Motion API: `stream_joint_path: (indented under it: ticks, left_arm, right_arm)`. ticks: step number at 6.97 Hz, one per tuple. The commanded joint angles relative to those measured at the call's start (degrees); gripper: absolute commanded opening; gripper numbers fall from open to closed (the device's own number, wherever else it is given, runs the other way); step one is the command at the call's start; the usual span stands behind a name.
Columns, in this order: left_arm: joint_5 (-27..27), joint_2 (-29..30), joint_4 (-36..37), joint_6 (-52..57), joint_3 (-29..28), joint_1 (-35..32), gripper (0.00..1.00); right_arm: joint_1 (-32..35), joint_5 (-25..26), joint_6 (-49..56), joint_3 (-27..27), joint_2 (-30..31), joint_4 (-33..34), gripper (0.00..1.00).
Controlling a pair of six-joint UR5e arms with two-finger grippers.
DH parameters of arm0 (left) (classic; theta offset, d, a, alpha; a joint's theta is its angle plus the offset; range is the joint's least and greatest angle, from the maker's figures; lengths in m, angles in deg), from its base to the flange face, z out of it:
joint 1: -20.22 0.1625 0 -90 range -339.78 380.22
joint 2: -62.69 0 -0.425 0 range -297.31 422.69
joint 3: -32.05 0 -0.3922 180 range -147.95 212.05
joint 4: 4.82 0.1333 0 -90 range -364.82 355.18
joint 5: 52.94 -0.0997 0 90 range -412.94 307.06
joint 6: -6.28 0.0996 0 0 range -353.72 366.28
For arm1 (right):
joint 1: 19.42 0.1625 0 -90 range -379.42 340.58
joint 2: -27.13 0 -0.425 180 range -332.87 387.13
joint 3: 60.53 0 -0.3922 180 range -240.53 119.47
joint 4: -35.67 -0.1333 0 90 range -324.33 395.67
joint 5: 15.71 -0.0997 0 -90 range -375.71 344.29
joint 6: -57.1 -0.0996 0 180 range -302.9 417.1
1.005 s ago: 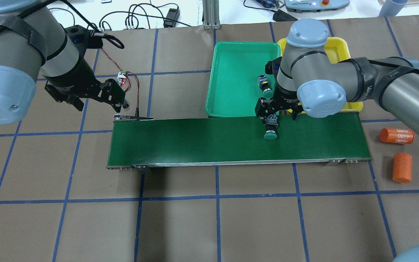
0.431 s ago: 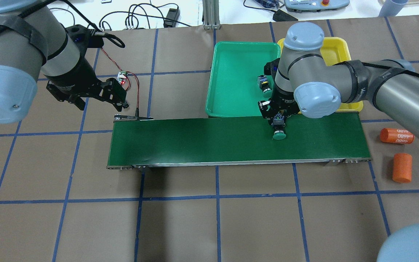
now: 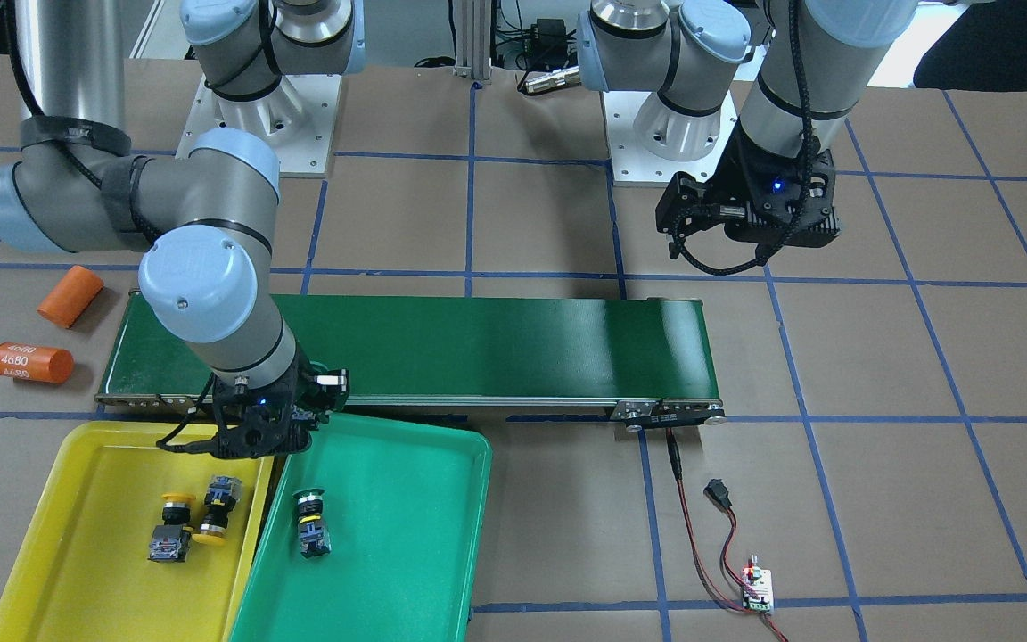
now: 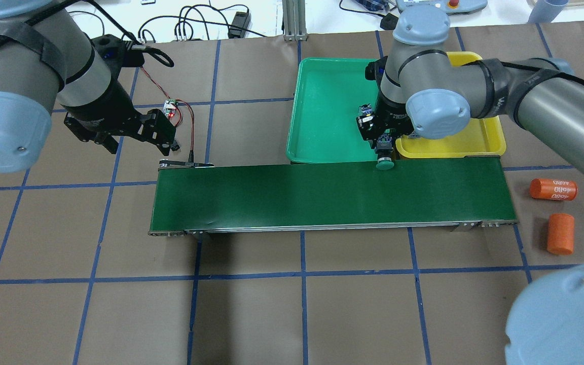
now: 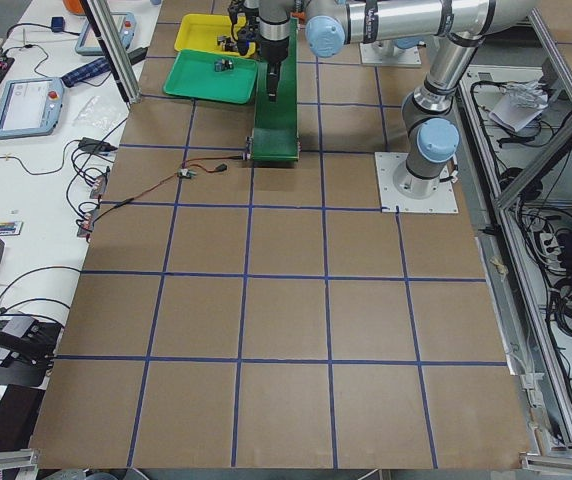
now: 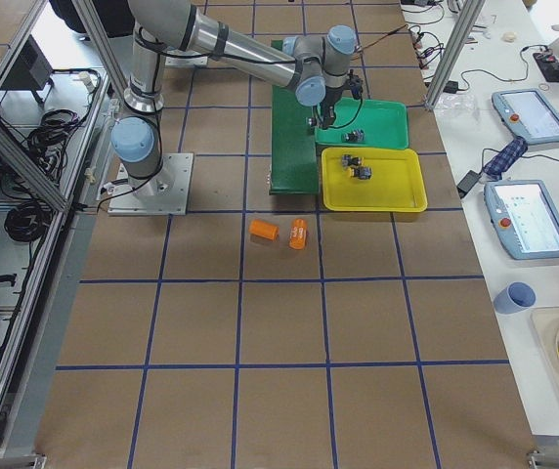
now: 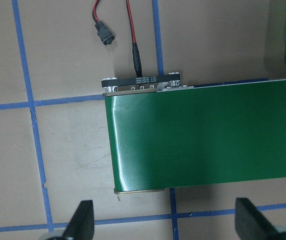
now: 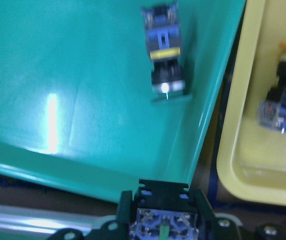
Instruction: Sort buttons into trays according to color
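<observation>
1. Clamping the blue-grey contact block of the green-capped black-bodied push-button switch (image 4: 385, 161), the jaws of the right gripper (image 4: 382, 143) hold it with the cap end toward the robot.
2. It hangs at the near rim of the shallow green plastic tray (image 4: 322, 116), just beside the yellow plastic tray (image 4: 474, 144); open green floor lies ahead and leftward.
3. The jaws of the left gripper (image 7: 163, 221) stand apart, well away, above the end of the dark-green conveyor belt (image 4: 297, 195).

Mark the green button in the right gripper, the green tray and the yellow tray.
held green button (image 4: 385, 163): overhead view, on its green cap.
green tray (image 4: 327, 111): overhead view, bare floor.
yellow tray (image 3: 77, 544): front-facing view, bare floor.
</observation>
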State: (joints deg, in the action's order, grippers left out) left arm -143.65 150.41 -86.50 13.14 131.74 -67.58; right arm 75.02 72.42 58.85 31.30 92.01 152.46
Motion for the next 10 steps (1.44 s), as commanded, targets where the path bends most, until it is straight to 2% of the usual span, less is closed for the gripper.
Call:
stream_joint_path:
  ticks: [1, 2, 3, 5, 6, 9, 10]
  left_arm:
    - [0.18, 0.17, -0.23, -0.01, 0.07, -0.17, 1.00]
    - [0.35, 0.43, 0.02, -0.27, -0.02, -0.18, 1.00]
    - [0.18, 0.26, -0.06, -0.01, 0.07, -0.18, 1.00]
    - [0.00, 0.34, 0.03, -0.01, -0.02, -0.26, 1.00]
    - [0.35, 0.60, 0.20, -0.79, -0.28, -0.35, 1.00]
    - [0.35, 0.52, 0.20, -0.09, -0.28, -0.79, 1.00]
    - [0.27, 0.52, 0.20, -0.01, -0.37, -0.79, 1.00]
  right_arm:
    - [0.57, -4.86, -0.60, -13.73, -9.82, -0.16, 0.23]
    - [0.83, -5.77, -0.69, -15.26, -11.26, 0.01, 0.46]
    - [0.83, -5.78, -0.69, -15.36, -11.36, -0.07, 0.99]
    - [-0.22, -5.08, 0.18, -15.10, -10.66, -2.17, 1.00]
    - [-0.14, -4.73, 0.18, -15.19, -7.87, -7.31, 1.00]
    - [0.39, -4.20, 0.01, -15.10, 8.09, -29.96, 1.00]
    - [0.39, -3.94, 0.01, -14.93, 13.20, -33.52, 1.00]
